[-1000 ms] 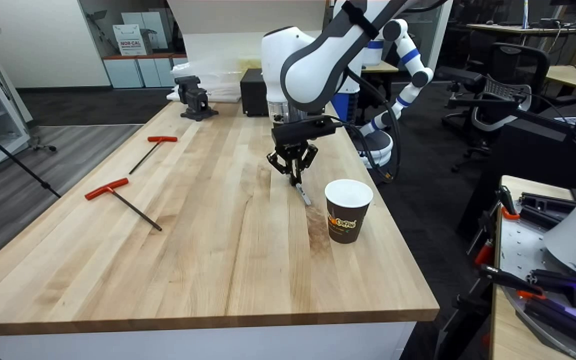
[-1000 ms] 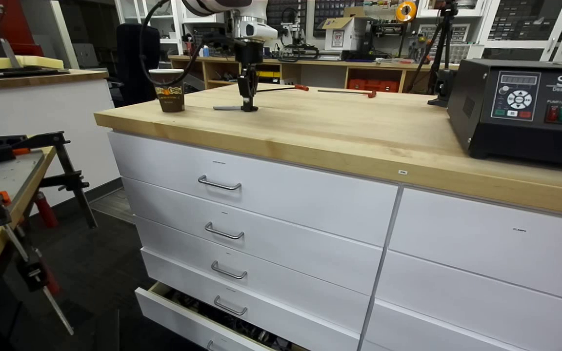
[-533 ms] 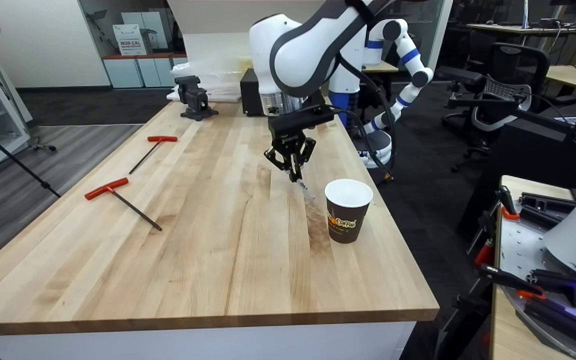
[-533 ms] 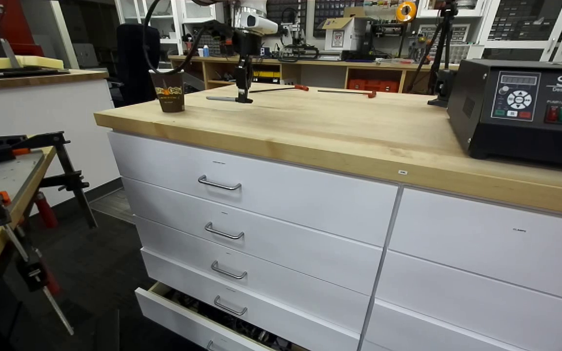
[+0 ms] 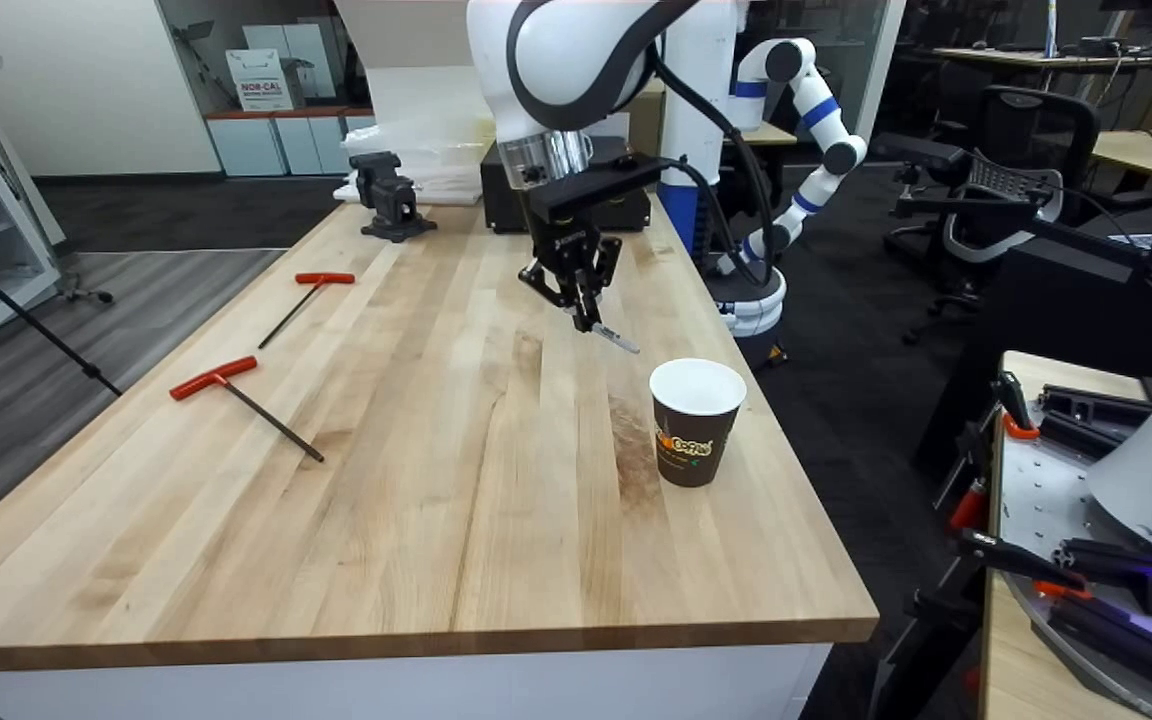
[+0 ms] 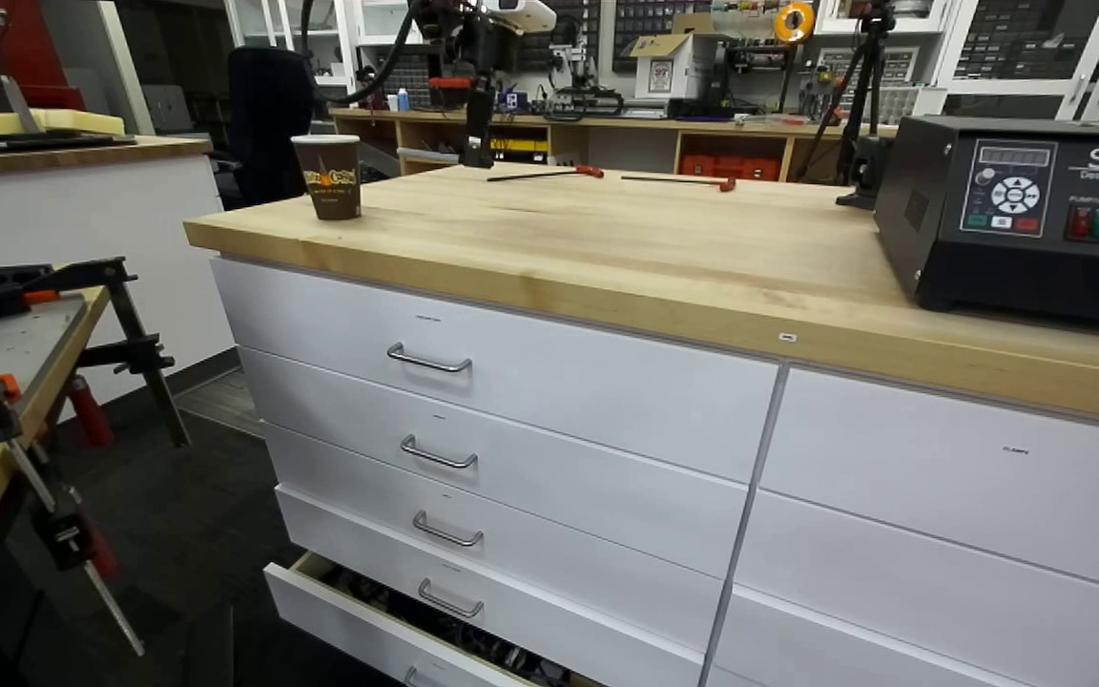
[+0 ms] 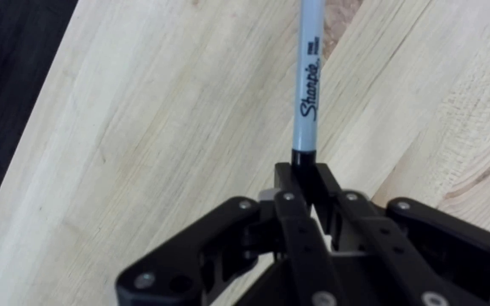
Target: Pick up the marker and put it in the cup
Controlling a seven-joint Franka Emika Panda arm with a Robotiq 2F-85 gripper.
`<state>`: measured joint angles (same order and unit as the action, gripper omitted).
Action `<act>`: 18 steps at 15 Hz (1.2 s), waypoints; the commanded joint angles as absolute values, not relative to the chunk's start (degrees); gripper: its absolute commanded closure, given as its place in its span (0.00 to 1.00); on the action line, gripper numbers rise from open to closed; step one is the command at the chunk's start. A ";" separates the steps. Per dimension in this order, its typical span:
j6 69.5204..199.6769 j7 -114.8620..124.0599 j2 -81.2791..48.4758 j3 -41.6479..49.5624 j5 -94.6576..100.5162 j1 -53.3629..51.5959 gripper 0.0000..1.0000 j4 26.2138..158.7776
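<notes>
The marker (image 5: 618,338) is a thin stick with a grey-blue lettered barrel and a black end. It also shows in the wrist view (image 7: 308,85). My gripper (image 7: 303,170) is shut on its black end, and the barrel points away from the fingers. In an exterior view the gripper (image 5: 588,322) holds the marker above the table, slightly tilted, its free end toward the cup but apart from it. The brown cup (image 5: 686,440) with a white rim stands upright on the table near the side edge. It shows in both exterior views (image 6: 332,181); its inside bottom is hidden.
Two red-handled tools (image 5: 216,378) (image 5: 324,277) lie along the far side of the wooden table (image 5: 386,560). A black vise (image 5: 391,195) and a black box (image 6: 1017,219) stand at another end. The table's side edge runs close beside the cup.
My gripper has risen from the table with the marker, which is now lifted and less steep. The arm has drawn up and back a little. The cup has not moved.
</notes>
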<state>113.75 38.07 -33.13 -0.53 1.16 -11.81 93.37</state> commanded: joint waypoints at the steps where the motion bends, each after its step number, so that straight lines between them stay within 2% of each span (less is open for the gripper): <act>1: 112.88 35.41 -29.19 -0.69 1.99 -12.52 0.94 94.44; 7: 116.39 32.67 -22.73 -1.38 3.01 -13.16 0.94 99.11; 14: 126.91 31.20 -12.86 -2.96 1.70 -12.57 0.94 113.02; 18: 128.18 30.70 -9.20 -4.09 1.78 -12.67 0.94 118.31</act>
